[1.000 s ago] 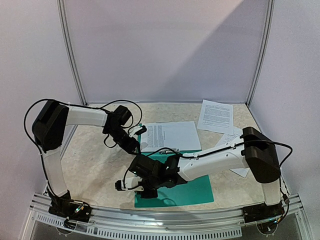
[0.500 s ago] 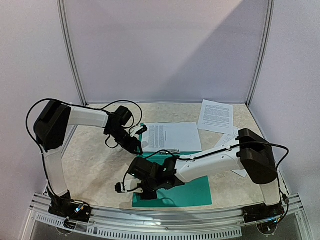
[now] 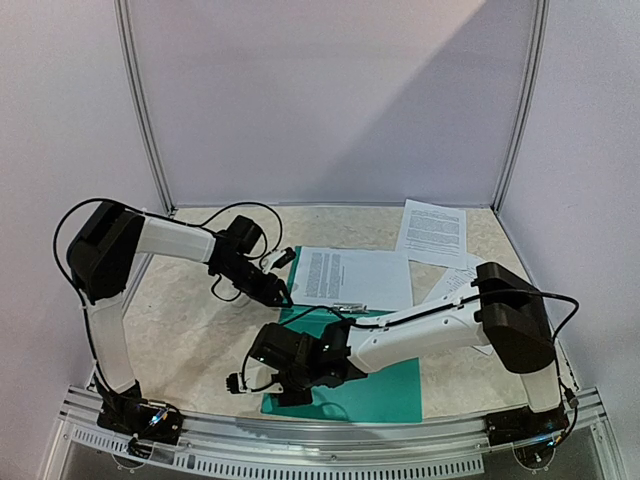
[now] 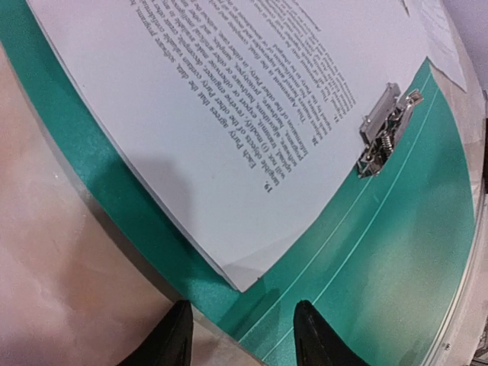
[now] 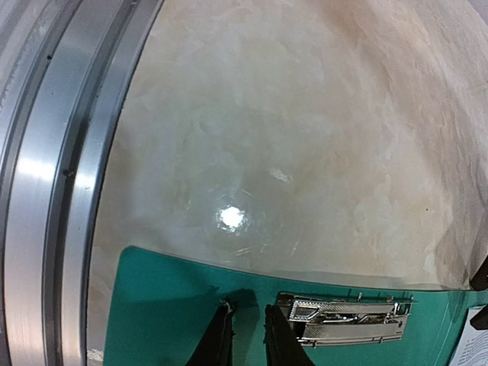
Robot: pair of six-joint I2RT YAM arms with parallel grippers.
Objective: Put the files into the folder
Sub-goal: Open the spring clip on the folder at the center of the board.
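Limp files [image 4: 229,114], slick folder [image 4: 381,252]
Left gripper [image 4: 244,309] gaped empty by the files' corner, likely the pinch point; right gripper [image 5: 249,307] sat narrow on the folder, hold unclear.

The paper sheets [image 4: 191,114] are matt white; the teal folder [image 4: 396,252] is smooth plastic with a soft satin sheen, its metal clip [image 4: 383,128] polished bright. The marbled beige tabletop [image 5: 320,114] is smooth and glossy, showing a bright glare spot; the rail [image 5: 46,191] at its edge is brushed aluminium.
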